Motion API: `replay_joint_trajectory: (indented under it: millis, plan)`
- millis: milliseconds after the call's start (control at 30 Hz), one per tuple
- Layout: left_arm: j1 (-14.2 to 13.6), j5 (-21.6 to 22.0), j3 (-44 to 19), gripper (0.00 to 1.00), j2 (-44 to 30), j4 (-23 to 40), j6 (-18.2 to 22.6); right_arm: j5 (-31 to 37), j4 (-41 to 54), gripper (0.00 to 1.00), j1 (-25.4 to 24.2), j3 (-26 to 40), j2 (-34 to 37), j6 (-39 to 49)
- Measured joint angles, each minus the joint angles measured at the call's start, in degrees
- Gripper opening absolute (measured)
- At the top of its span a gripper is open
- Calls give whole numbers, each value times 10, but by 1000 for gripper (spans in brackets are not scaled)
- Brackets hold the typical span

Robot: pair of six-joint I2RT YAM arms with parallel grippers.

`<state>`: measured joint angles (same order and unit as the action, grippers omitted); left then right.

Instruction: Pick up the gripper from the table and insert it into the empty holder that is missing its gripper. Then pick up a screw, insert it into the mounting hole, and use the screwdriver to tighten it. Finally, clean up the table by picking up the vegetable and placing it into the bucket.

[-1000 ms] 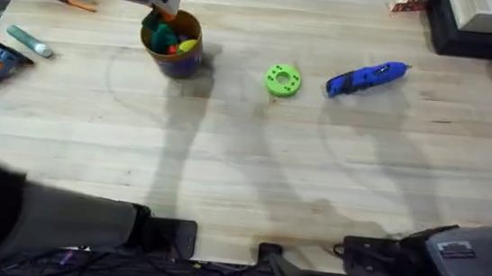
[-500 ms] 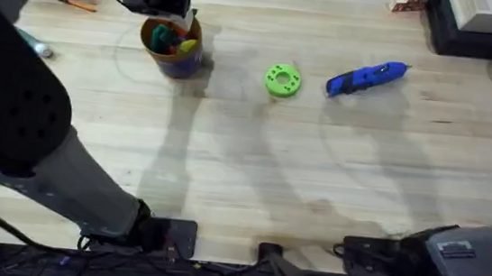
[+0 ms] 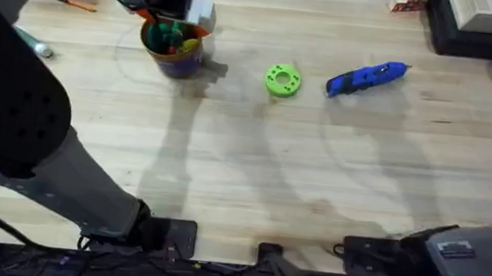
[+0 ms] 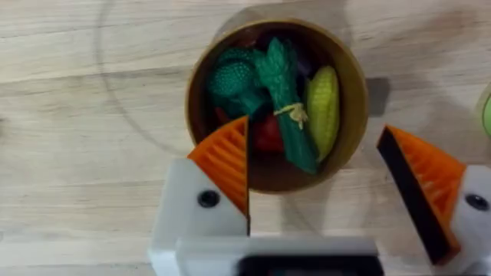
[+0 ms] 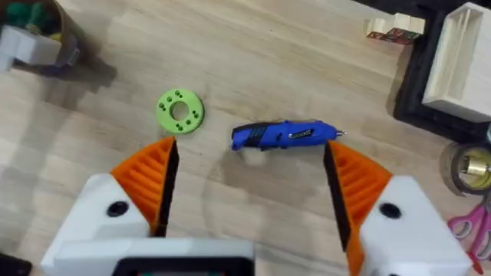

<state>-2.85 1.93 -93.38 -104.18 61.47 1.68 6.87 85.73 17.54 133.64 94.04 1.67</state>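
Asparagus-like dark-green toy vegetable [image 4: 285, 100] lies inside the small yellow-rimmed, purple-walled bucket [image 4: 354, 77] on the pale wooden tabletop [image 3: 316, 163]; the left gripper [image 4: 314, 172] hangs above with jaws wide, apparently having released it. The right gripper [image 5: 249, 184], jaws wide, holds nothing.

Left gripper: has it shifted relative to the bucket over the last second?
Yes. In the overhead view the left gripper has come down and slightly right, from the bucket's far rim to right over its opening, while the bucket stayed put on the table.
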Motion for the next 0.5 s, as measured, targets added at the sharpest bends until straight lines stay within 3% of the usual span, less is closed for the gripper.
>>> replay_joint_trajectory:
  millis: [333, 500]
  plan:
    - [0, -5, 0, 985, 10, 2, 0, 0, 0, 994, 0, 0, 0, 0]
    - [0, -7, 0, 985, 63, 12, 0, 0, 0, 994, 0, 0, 0, 0]
